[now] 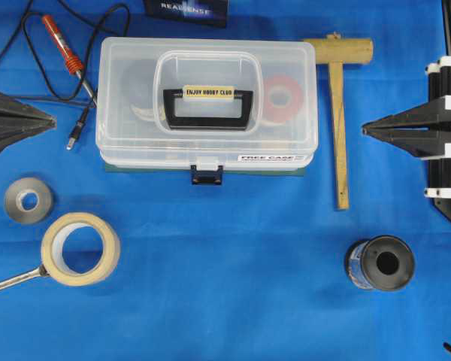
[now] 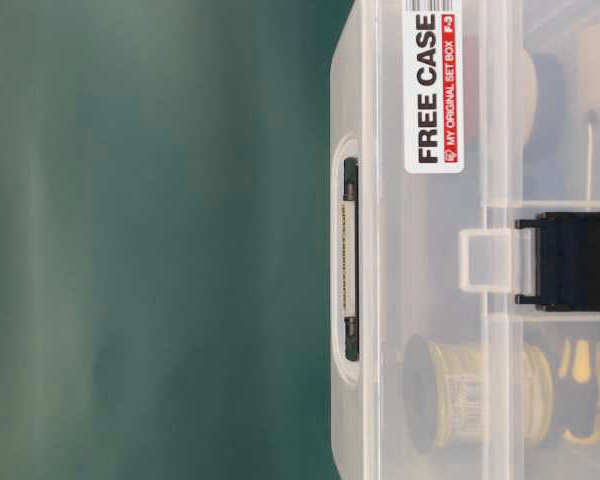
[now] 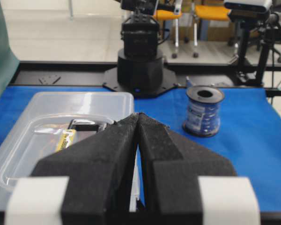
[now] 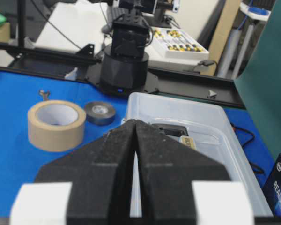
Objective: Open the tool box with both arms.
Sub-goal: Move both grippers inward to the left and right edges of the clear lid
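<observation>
With my left end effector [image 1: 52, 119] and right end effector [image 1: 367, 131] both shut and empty, I might push the tool box [image 1: 206, 101] away while its latch [image 1: 208, 172] stays closed.

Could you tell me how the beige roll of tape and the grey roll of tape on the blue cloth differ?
The beige tape roll is clearly wider across than the grey tape roll, with a far larger centre hole. The beige roll stands taller in the right wrist view, while the grey roll sits low. A metal wrench touches the beige roll; nothing touches the grey one. Both lie flat on the blue cloth, left of the tool box.
</observation>
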{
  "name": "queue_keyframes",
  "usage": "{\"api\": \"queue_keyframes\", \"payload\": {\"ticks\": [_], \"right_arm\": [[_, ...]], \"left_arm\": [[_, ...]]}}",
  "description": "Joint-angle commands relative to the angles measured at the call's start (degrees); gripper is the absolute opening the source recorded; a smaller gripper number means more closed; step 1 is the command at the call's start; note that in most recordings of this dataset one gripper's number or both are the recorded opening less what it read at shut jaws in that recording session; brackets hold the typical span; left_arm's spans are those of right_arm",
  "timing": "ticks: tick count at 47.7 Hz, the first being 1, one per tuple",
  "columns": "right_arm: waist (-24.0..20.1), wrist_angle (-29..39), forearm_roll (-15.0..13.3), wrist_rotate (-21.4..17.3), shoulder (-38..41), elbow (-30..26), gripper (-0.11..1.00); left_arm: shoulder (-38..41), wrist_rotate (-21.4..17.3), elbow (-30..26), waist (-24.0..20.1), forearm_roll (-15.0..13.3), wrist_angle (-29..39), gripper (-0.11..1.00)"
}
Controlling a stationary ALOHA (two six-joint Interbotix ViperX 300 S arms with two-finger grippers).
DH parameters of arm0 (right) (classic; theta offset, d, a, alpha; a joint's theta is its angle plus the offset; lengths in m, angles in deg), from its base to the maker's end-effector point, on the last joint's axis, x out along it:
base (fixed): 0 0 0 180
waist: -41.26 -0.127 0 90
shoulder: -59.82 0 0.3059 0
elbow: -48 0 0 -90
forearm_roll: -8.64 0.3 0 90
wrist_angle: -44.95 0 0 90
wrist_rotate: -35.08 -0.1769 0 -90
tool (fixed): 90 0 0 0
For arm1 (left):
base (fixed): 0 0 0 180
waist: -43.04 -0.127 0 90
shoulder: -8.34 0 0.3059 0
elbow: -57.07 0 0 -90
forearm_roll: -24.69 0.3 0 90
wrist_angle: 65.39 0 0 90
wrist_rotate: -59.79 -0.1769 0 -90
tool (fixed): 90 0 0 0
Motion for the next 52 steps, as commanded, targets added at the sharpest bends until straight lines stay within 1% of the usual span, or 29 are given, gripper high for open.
{"api": "queue_keyframes", "payload": {"ticks": [1, 7, 12, 19, 27, 28, 30, 33, 34, 39, 42, 43, 45, 48, 52], "right_arm": [[0.09, -0.18, -0.09, 0.53, 0.79, -1.85, 0.00], [1.05, 3.16, -0.18, 0.26, 1.05, -2.81, 0.00], [2.99, 6.77, 0.00, -0.26, 1.76, -3.43, 0.00], [6.24, 9.40, 0.62, -0.62, 3.25, -3.52, 0.00], [9.14, 12.66, 1.05, -0.88, 4.92, -3.34, 0.01], [9.49, 13.18, 1.05, -0.88, 5.19, -3.34, 0.01], [10.28, 14.24, 1.23, -0.97, 5.71, -3.25, 0.07], [11.87, 15.82, 1.41, -0.97, 6.86, -3.08, 0.21], [12.22, 16.26, 1.58, -0.97, 7.29, -2.99, 0.29], [14.59, 18.72, 1.58, -0.97, 9.93, -2.90, 0.61], [16.35, 20.48, 1.58, -0.97, 12.13, -2.90, 0.78], [16.88, 20.83, 1.58, -0.97, 12.83, -2.81, 0.81], [17.67, 21.36, 1.58, -0.97, 14.33, -2.90, 0.86], [18.37, 21.71, 1.58, -0.97, 16.35, -3.08, 0.85], [18.98, 21.71, 1.41, -0.97, 18.46, -3.43, 0.86]], "left_arm": [[0.62, -0.70, -0.88, -0.79, -1.93, 0.18, 0.00], [0.44, -0.88, -0.88, -2.81, -2.02, 2.37, 0.00], [0.44, -0.88, -0.79, -5.10, -1.93, 6.94, 0.00], [0.62, -1.05, -0.70, -7.91, -1.93, 12.74, 0.00], [0.70, -1.23, -0.09, -9.76, -1.93, 15.47, 0.01], [0.79, -1.23, 0.09, -10.02, -1.93, 15.56, 0.02], [0.88, -1.23, 0.53, -10.46, -1.93, 15.73, 0.10], [1.14, -1.23, 1.23, -11.16, -1.93, 15.82, 0.25], [1.32, -1.32, 1.58, -11.34, -1.93, 15.91, 0.32], [2.37, -2.37, 2.90, -12.92, -1.93, 16.61, 0.65], [3.43, -3.16, 3.52, -14.33, -1.93, 16.96, 0.81], [3.87, -3.43, 3.60, -14.85, -1.85, 16.96, 0.85], [4.75, -3.60, 3.96, -15.82, -1.93, 16.88, 0.90], [6.59, -3.69, 4.31, -17.23, -1.93, 16.61, 0.89], [8.79, -3.69, 4.22, -18.02, -1.93, 16.00, 0.90]]}}
